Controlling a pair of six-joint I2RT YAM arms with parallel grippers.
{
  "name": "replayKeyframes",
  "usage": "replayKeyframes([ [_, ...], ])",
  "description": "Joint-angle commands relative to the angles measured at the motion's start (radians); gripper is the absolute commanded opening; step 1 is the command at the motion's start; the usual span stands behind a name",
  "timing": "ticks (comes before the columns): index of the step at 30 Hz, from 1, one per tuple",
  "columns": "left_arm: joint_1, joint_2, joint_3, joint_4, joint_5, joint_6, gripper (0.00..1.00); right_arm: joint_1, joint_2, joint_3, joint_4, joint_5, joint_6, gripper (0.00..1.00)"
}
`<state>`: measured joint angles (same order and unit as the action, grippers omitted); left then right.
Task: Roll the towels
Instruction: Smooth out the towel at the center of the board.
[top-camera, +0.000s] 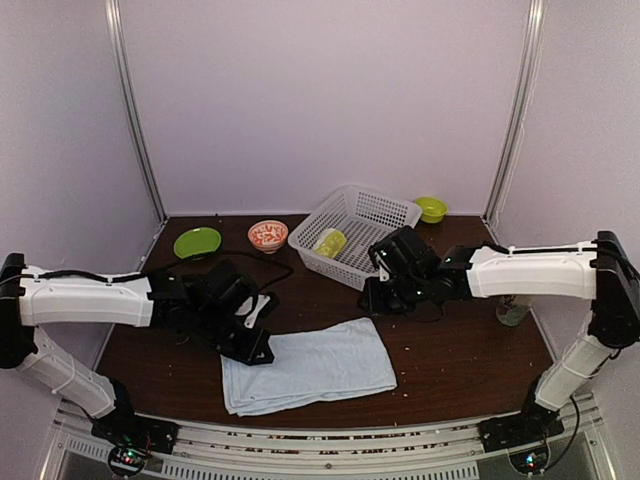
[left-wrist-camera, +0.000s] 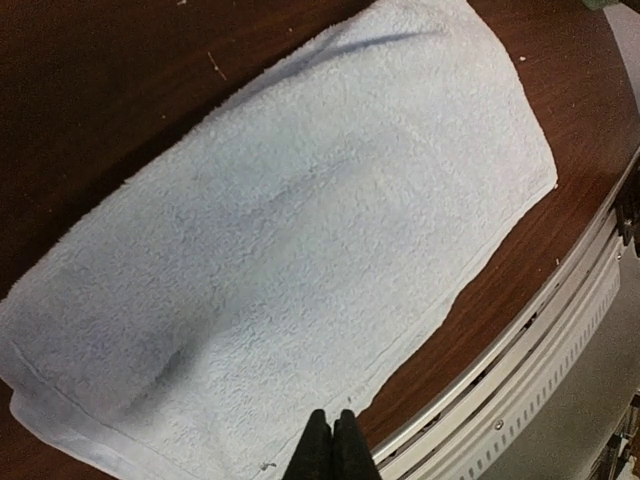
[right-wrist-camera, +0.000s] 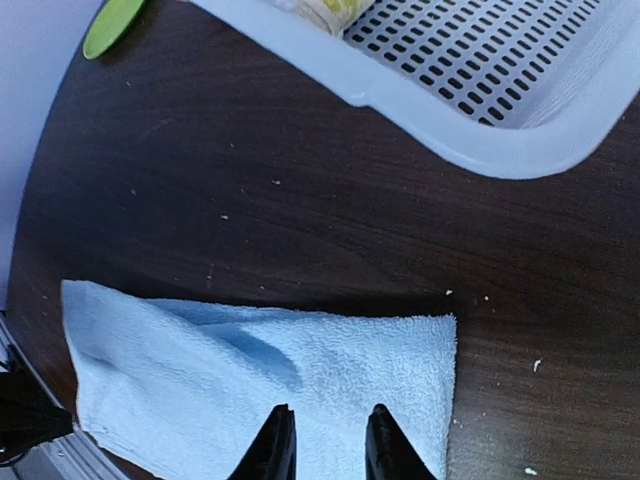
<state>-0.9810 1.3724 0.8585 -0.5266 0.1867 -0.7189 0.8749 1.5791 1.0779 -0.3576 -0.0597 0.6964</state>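
1. Closest is the pale blue towel (top-camera: 308, 372), lying flat and folded at the table's near side, between both arms.
2. Left gripper (top-camera: 258, 347) hangs over its left end, fingers pressed together, holding nothing I can see.
3. Right gripper (right-wrist-camera: 325, 445) hangs over its far right corner, fingers spread apart.
4. Farther back, the green towel (top-camera: 329, 242) sits bundled in the white basket (top-camera: 400, 207).
5. Blue towel looks soft, light and floppy; I would pinch both corners of one short end.
6. Dark wood table (top-camera: 450, 350) looks smooth, with small crumbs; plain pale walls stand round it.
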Motion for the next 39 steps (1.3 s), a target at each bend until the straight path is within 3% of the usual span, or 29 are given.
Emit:
replayKeyframes([
  [1,-0.028,0.091,-0.038,0.059,0.031,-0.005,0.0,0.003,0.113,0.019,0.019,0.018,-0.002,0.21],
  [5,-0.06,0.156,-0.102,0.12,0.046,-0.033,0.0,0.012,0.186,0.035,0.029,0.024,0.018,0.16],
  [14,-0.131,0.221,-0.147,0.096,0.054,-0.019,0.0,0.01,0.306,0.069,-0.118,0.15,0.052,0.09],
  [22,-0.162,0.204,-0.215,0.085,0.053,-0.011,0.0,-0.029,0.254,0.003,-0.137,0.195,0.072,0.11],
  [25,-0.162,0.21,-0.195,0.063,0.039,0.015,0.0,-0.031,0.215,-0.011,-0.139,0.192,0.068,0.17],
  [28,-0.162,0.212,-0.151,0.031,0.02,0.049,0.0,-0.031,0.136,-0.042,-0.122,0.155,0.056,0.32],
  [33,-0.162,0.195,-0.015,-0.057,-0.024,0.102,0.26,-0.03,-0.05,-0.096,-0.125,0.113,0.048,0.5],
  [39,-0.162,0.153,0.124,-0.135,-0.076,0.131,0.36,-0.03,-0.248,-0.26,-0.06,0.029,0.047,0.58],
])
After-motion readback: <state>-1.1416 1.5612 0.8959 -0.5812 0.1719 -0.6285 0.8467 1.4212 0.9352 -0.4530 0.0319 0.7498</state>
